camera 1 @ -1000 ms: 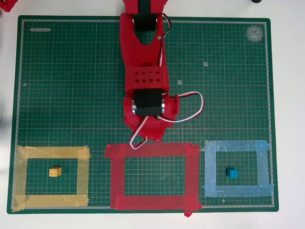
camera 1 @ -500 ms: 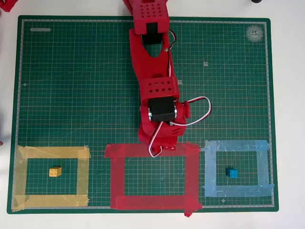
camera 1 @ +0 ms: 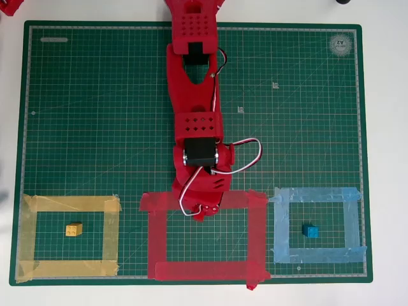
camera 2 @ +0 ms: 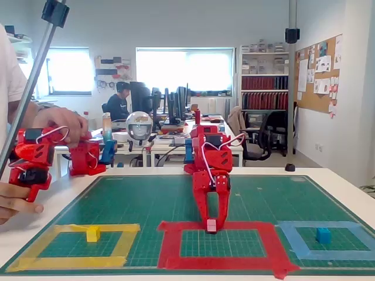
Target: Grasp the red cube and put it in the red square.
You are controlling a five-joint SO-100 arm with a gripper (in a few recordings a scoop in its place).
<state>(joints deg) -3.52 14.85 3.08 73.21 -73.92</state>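
Red plastic arm [camera 1: 194, 127] reaches down over gridded green cutting mat [camera 1: 95, 127]. Gripper [camera 2: 211, 225] points down at a tilt, fingers clamped on red cube [camera 2: 211, 225], small studded block, at far strip of red square [camera 1: 204, 273], wide tape outline with ragged overlapping corners. Yellow cube [camera 1: 74, 229] sits inside yellow tape square [camera 1: 67, 268]; blue cube [camera 1: 310, 231] inside light-blue tape square [camera 1: 319, 255].

**A red printed arm with a white cable**

We saw an arm [camera 1: 194, 95] of bright red plastic throughout. Grids of small holes dotted its link covers, and a black servo block [camera 1: 199, 152] sat near the wrist. A white cable [camera 1: 245, 156] looped outward. The claw [camera 2: 211, 225] was red too.
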